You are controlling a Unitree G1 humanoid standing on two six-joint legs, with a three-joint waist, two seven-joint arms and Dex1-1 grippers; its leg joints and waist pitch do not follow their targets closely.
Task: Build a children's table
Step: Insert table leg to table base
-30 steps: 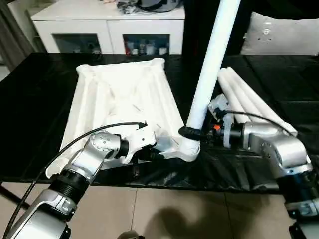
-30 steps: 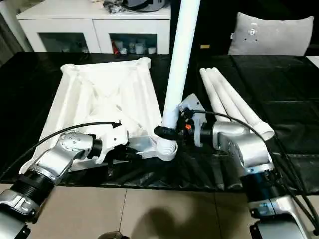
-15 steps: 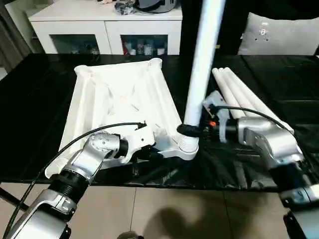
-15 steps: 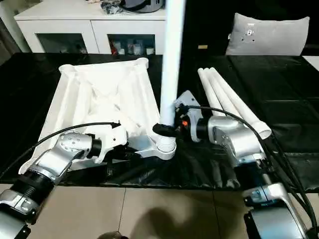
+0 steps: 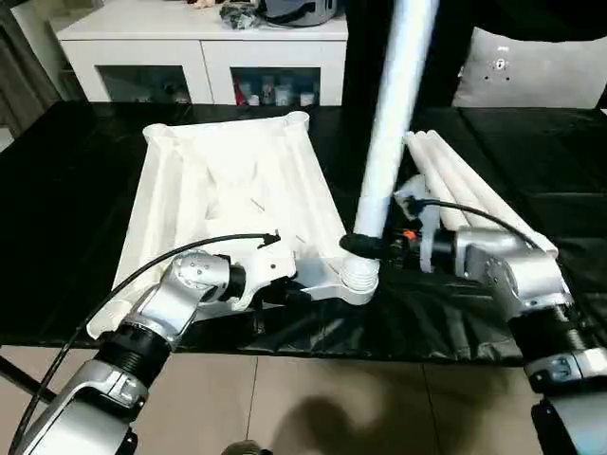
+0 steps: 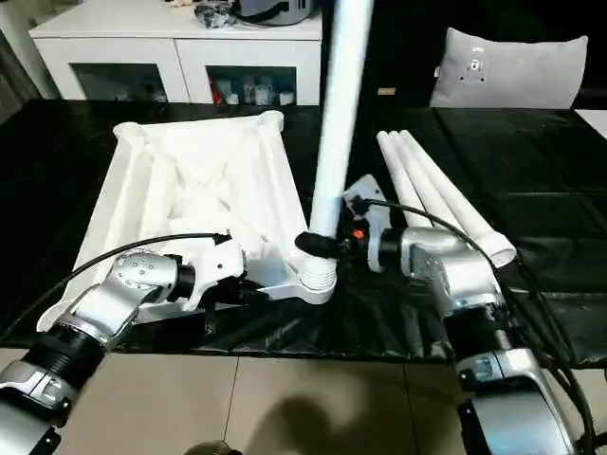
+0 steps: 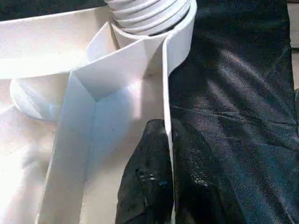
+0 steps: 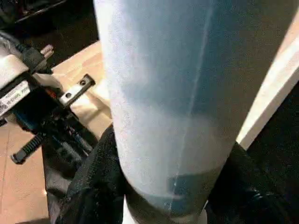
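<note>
The children's table top (image 5: 228, 190) lies ribbed side up on a black-covered table. One white leg (image 5: 389, 123) stands in the near right corner socket (image 5: 360, 277), leaning slightly right. My right gripper (image 5: 365, 246) is shut around that leg just above the socket, and its black fingers (image 8: 93, 186) wrap the tube (image 8: 168, 93). My left gripper (image 5: 289, 289) is shut on the top's thin near rim (image 7: 167, 93) beside the same socket, with one finger (image 7: 145, 186) on each side of the rim. Three more legs (image 5: 465, 190) lie side by side to the right.
A white cabinet (image 5: 190, 57) with glass doors stands behind the table, and a grey cushion (image 5: 531, 66) rests at the back right. The black sheet (image 5: 57, 190) is wrinkled along the near edge. Tiled floor (image 5: 313, 398) lies below.
The held leg swung from a rightward lean to nearly upright, then tipped slightly right again, my right arm moving with it. My left gripper kept its hold on the rim.
</note>
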